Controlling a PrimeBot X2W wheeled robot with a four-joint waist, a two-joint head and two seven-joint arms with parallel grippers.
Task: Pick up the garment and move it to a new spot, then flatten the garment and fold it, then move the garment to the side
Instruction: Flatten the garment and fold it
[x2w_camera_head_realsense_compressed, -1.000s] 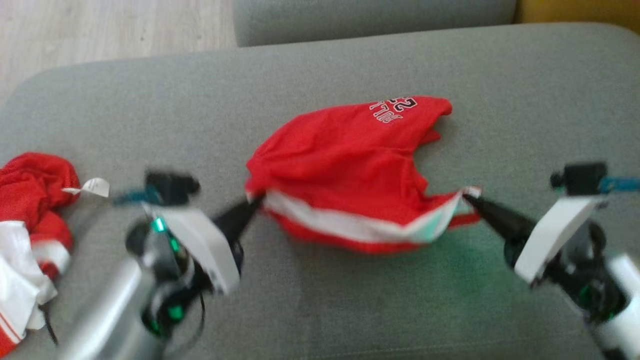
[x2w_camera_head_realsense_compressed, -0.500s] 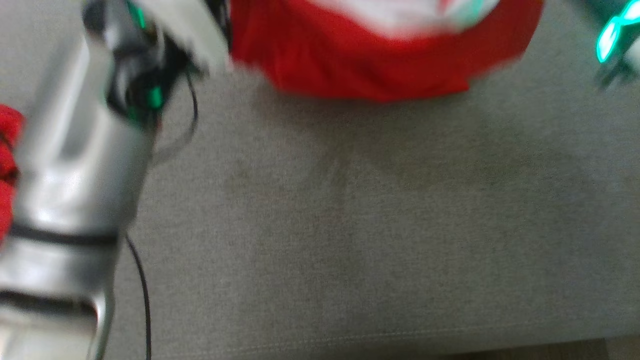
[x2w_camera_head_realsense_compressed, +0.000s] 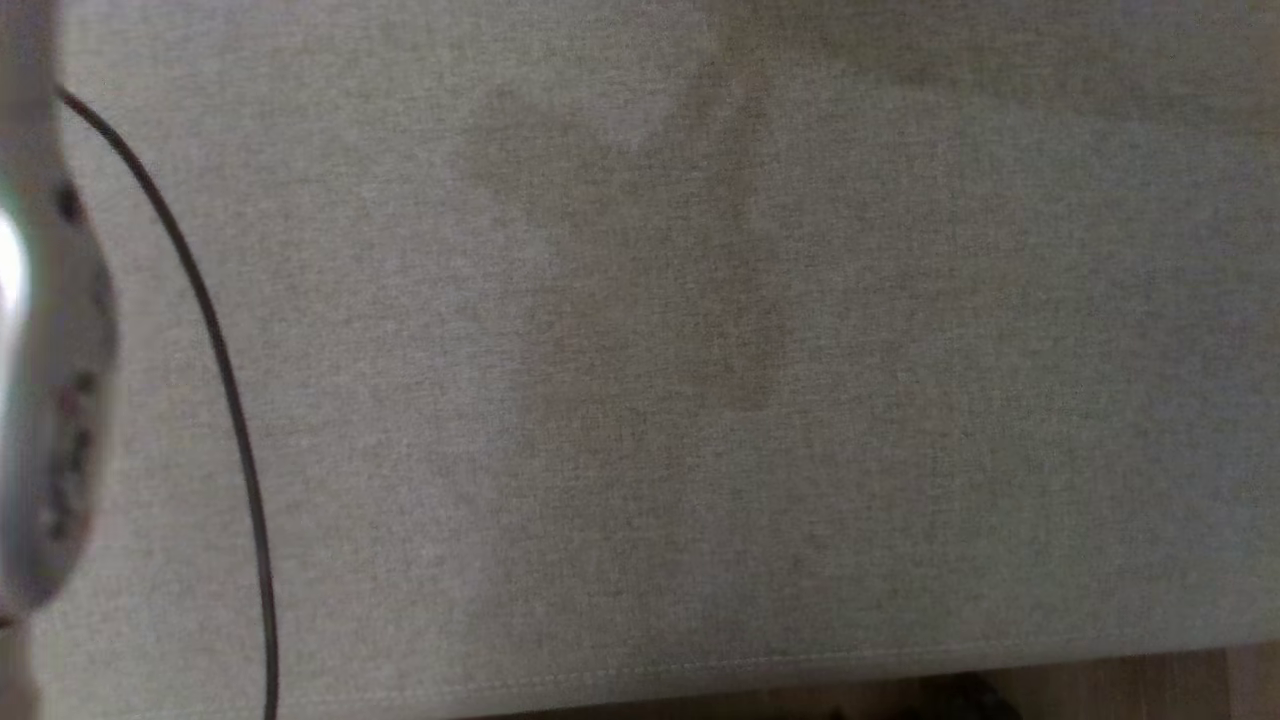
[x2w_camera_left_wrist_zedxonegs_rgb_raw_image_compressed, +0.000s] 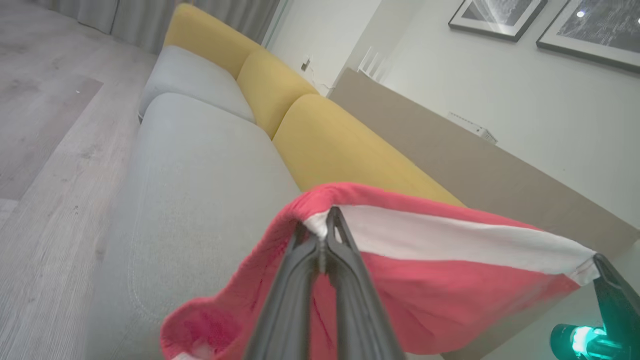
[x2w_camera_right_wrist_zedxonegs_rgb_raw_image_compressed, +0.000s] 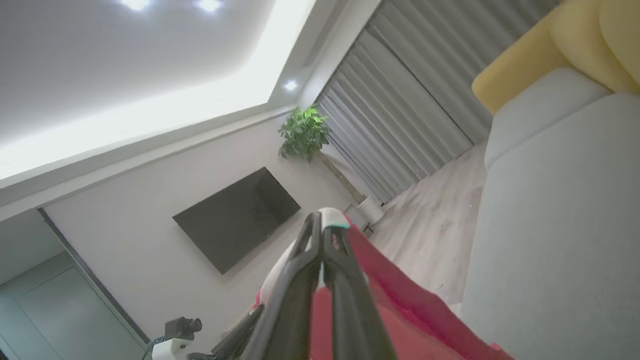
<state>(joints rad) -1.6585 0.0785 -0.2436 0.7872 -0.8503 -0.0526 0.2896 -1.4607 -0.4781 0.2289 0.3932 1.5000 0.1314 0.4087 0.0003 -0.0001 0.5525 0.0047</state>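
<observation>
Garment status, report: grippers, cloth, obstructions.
Left gripper shut on garment by its white band; right gripper shut on the band's other end. Garment hangs stretched between them over grey cushion. Black cable trails beside left forearm.

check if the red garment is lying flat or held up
Held up: the garment hangs between the left gripper and right gripper, each pinching its white band.
</observation>
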